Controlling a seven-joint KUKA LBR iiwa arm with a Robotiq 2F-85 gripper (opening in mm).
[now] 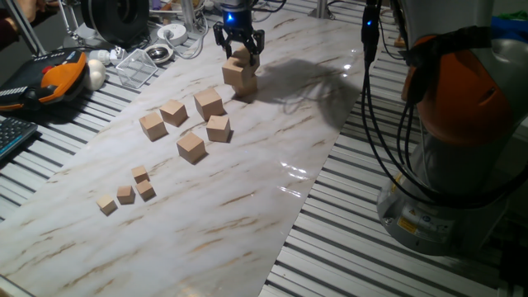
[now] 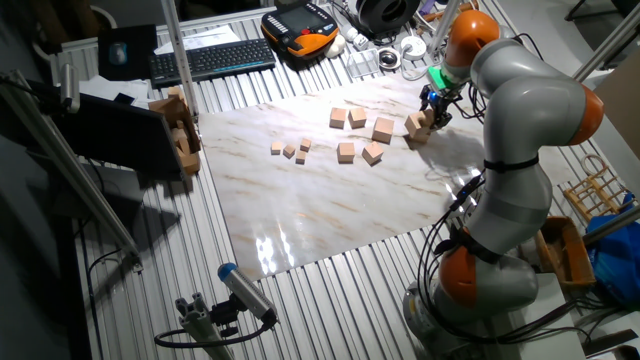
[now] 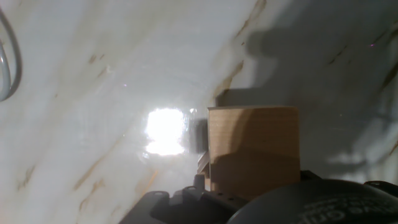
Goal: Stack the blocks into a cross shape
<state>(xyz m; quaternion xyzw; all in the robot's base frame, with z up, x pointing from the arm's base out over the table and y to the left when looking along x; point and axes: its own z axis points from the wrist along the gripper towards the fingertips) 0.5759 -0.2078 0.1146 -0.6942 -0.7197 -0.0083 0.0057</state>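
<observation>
A: What's the biggest thing here?

B: The arm (image 2: 520, 150), grey with orange joints, reaching across the marbled tabletop (image 1: 247, 190) to its far edge.

A: And its hand?

B: The gripper (image 1: 239, 54) points down over three stacked blocks at that far edge. Its fingers (image 1: 257, 43) sit either side of the top block (image 1: 241, 58), which rests on the lower blocks (image 1: 240, 77), a little off to one side. I cannot tell for sure whether they are closed on the top block. The hand view shows a block face (image 3: 253, 149) filling the space just ahead of the fingers.

A: Where are the other blocks?

B: Five loose blocks (image 1: 191, 147) lie in a cluster near the middle of the tabletop, well apart from the stacked blocks. None of them touch.

A: Anything smaller?

B: Four small cubes (image 1: 125, 195) sit nearer the front corner, close together, one of them (image 1: 140, 174) a bit further back.

A: And off the tabletop?

B: A keyboard (image 2: 212, 58) and an orange and black pendant (image 2: 300, 28) lie on the slatted surface beyond.
</observation>
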